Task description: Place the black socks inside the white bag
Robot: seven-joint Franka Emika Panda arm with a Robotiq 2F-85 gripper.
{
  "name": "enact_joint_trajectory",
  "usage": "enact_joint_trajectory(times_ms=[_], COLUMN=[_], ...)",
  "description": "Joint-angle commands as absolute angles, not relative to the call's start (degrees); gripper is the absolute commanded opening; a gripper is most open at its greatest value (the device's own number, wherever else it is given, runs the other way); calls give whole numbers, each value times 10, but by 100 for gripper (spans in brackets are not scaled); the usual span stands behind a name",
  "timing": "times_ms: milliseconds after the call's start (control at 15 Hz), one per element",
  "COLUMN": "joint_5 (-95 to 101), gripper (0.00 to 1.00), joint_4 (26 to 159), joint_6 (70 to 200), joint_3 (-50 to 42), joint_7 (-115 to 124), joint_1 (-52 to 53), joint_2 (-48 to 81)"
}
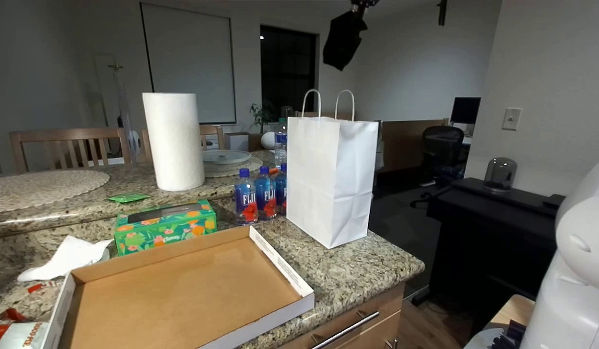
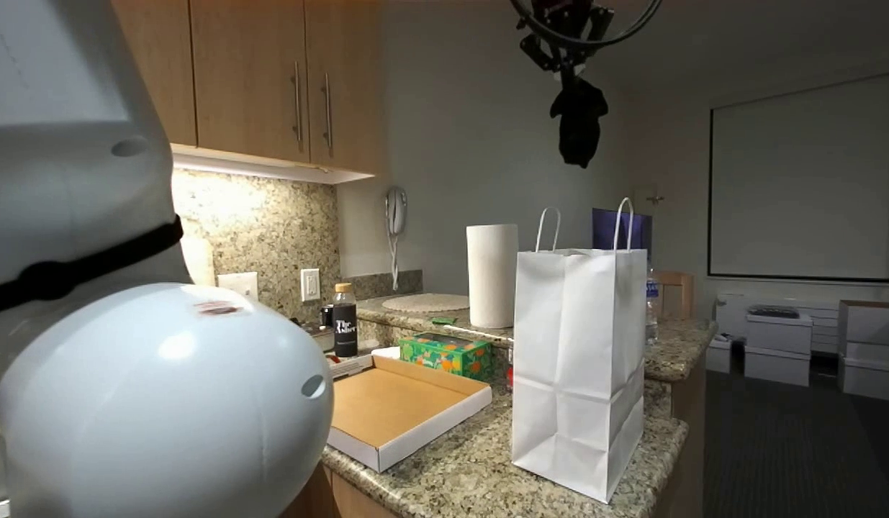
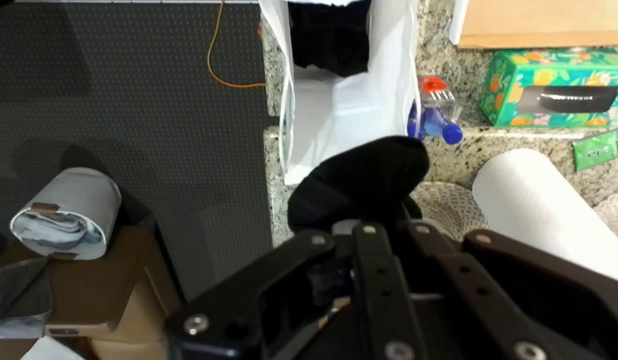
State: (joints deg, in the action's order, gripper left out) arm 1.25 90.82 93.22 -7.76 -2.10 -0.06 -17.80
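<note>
Limply, a black sock (image 2: 579, 126) hangs at the upper right of an exterior view, long axis near vertical, loose end down; at the top of an exterior view, the sock (image 1: 344, 43) leans, lower end to the left. The gripper (image 2: 568, 70) points downward from the top edge, fingers clamped on the sock's upper end. Below stands the white bag (image 1: 328, 179), upright. Black cloth (image 3: 331, 47) lies inside it, top centre of the wrist view. The white arm (image 2: 163, 403) fills an exterior view's left side.
</note>
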Motion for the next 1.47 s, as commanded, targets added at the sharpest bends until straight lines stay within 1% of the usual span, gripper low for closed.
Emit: enact_joint_trajectory(times_ms=[0,200,267,333,400,467,733,1000,1133,1400], joint_5=[-3,2,-1,-3,-5,-5,-21,-13,-5,-4], gripper=[5,5,7,32,32,36,61,87,98,100], joint_4=[926,932,923,917,908,903,844,821,830,899], joint_6=[902,895,892,885,882,881,854,835,830,856], joint_3=[-84,-80,-80,-80,-79,-78,-67,-26,-1,60], joint_7=[-83,-97,-90,-93,-92,-89,-87,-73,-60,-39], joint_1=[-10,-13,-15,-16,-17,-18,-15,8,33,81], joint_2=[-141,-104,-83,-68,-55,-47,-29,-66,-86,-126])
